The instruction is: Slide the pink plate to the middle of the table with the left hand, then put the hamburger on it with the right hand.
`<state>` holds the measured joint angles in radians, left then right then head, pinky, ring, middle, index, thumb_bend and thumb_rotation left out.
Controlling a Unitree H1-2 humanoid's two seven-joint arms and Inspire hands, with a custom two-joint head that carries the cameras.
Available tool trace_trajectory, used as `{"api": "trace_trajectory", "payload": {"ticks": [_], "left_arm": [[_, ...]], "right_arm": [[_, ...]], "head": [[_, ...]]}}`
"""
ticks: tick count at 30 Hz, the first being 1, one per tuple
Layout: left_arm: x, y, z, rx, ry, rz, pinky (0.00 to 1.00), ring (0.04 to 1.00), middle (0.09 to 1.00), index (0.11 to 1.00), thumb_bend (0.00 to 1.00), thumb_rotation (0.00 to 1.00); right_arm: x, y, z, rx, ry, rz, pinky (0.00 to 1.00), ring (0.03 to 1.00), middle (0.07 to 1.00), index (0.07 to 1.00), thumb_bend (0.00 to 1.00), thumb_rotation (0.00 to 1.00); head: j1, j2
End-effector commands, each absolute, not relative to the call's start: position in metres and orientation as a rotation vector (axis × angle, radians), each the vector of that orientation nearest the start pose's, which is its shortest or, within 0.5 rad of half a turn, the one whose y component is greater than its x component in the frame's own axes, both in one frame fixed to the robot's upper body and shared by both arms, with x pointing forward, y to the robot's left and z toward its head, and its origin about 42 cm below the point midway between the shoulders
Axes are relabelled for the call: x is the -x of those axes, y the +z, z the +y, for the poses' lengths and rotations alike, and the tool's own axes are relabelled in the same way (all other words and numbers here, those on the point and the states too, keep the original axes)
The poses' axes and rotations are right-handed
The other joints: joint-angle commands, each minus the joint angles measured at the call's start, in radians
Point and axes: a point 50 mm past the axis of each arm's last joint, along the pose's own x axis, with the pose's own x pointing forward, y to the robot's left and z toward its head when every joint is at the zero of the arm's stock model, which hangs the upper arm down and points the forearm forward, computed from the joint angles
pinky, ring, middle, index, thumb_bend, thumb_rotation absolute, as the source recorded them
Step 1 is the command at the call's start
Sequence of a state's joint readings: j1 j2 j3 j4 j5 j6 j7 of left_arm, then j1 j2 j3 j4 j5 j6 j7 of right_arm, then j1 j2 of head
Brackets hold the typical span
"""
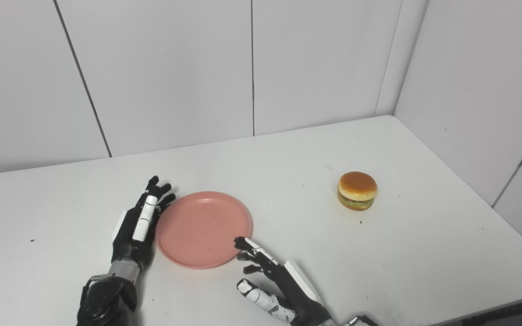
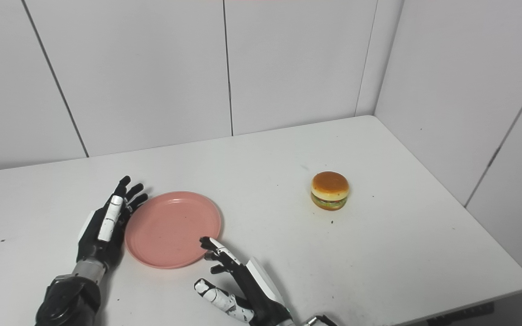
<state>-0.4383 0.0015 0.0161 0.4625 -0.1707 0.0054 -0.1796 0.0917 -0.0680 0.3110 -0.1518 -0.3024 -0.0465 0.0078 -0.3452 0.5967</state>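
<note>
The pink plate [image 1: 203,228] lies flat on the white table [image 1: 424,244], left of centre. My left hand [image 1: 139,222] stands on edge against the plate's left rim, fingers straight and holding nothing. My right hand [image 1: 270,276] is open near the table's front edge; its fingertips sit at the plate's lower right rim. The hamburger [image 1: 357,190] stands upright on the table to the right, well away from both hands. In the right eye view the plate [image 2: 172,228] and the hamburger [image 2: 330,190] appear the same way.
White wall panels close off the table at the back and on the right. The table's front right corner [image 2: 521,278] is in view. Bare table surface lies between the plate and the hamburger.
</note>
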Motion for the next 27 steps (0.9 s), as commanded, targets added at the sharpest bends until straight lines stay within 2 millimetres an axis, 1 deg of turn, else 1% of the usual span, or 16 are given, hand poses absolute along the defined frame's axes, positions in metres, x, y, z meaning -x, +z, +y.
{"api": "trace_trajectory", "payload": {"ticks": [1,4,5,6,7,9,13,15,18,24,27], "left_arm": [[-0.422,0.123,0.162,0.143,-0.282,0.023,0.9,0.88,0.904,0.944,0.81,0.79],[-0.426,0.125,0.16,0.137,-0.285,0.024,0.9,0.889,0.907,0.946,0.8,0.8],[-0.426,0.125,0.16,0.135,-0.286,0.023,0.9,0.888,0.907,0.947,0.8,0.8],[-0.427,0.126,0.159,0.137,-0.288,0.024,0.9,0.888,0.907,0.947,0.8,0.8],[-0.428,0.126,0.158,0.137,-0.289,0.024,0.91,0.889,0.907,0.946,0.81,0.79],[-0.429,0.126,0.156,0.139,-0.293,0.025,0.91,0.89,0.907,0.945,0.81,0.79],[-0.429,0.126,0.154,0.149,-0.302,0.021,0.9,0.887,0.906,0.945,0.82,0.78],[-0.43,0.126,0.154,0.153,-0.303,0.021,0.9,0.884,0.908,0.945,0.8,0.77],[-0.43,0.126,0.155,0.15,-0.303,0.021,0.91,0.888,0.91,0.946,0.8,0.77],[-0.434,0.126,0.16,0.143,-0.299,0.028,0.92,0.89,0.905,0.934,0.83,0.78],[-0.435,0.127,0.16,0.142,-0.302,0.029,0.92,0.897,0.911,0.934,0.83,0.78]], "right_arm": [[-0.235,0.109,-0.144,0.297,0.256,-0.112,0.76,0.84,0.899,0.898,0.74,0.91],[-0.231,0.132,-0.15,0.271,0.141,-0.186,0.81,0.859,0.911,0.89,0.75,0.9],[-0.231,0.136,-0.151,0.268,0.122,-0.199,0.82,0.864,0.917,0.891,0.76,0.9],[-0.23,0.144,-0.152,0.262,0.098,-0.231,0.83,0.865,0.918,0.891,0.76,0.9],[-0.229,0.15,-0.152,0.255,0.078,-0.256,0.8,0.854,0.917,0.884,0.76,0.88],[-0.229,0.162,-0.154,0.242,0.048,-0.299,0.79,0.85,0.918,0.879,0.76,0.87],[-0.227,0.181,-0.158,0.239,0.014,-0.361,0.79,0.872,0.925,0.881,0.78,0.83],[-0.227,0.187,-0.16,0.258,0.008,-0.384,0.78,0.86,0.92,0.887,0.77,0.82],[-0.228,0.196,-0.164,0.292,-0.002,-0.402,0.79,0.86,0.919,0.894,0.79,0.84],[-0.231,0.211,-0.171,0.333,-0.035,-0.461,0.8,0.867,0.912,0.89,0.8,0.83],[-0.234,0.217,-0.176,0.389,-0.055,-0.491,0.79,0.867,0.907,0.887,0.8,0.86]], "head": [[0.0,-0.002],[0.003,-0.011],[0.003,-0.011],[0.003,-0.014],[0.003,-0.017],[0.004,-0.021],[0.006,-0.024],[0.007,-0.026],[0.006,-0.027],[0.001,-0.033],[0.001,-0.034]]}}
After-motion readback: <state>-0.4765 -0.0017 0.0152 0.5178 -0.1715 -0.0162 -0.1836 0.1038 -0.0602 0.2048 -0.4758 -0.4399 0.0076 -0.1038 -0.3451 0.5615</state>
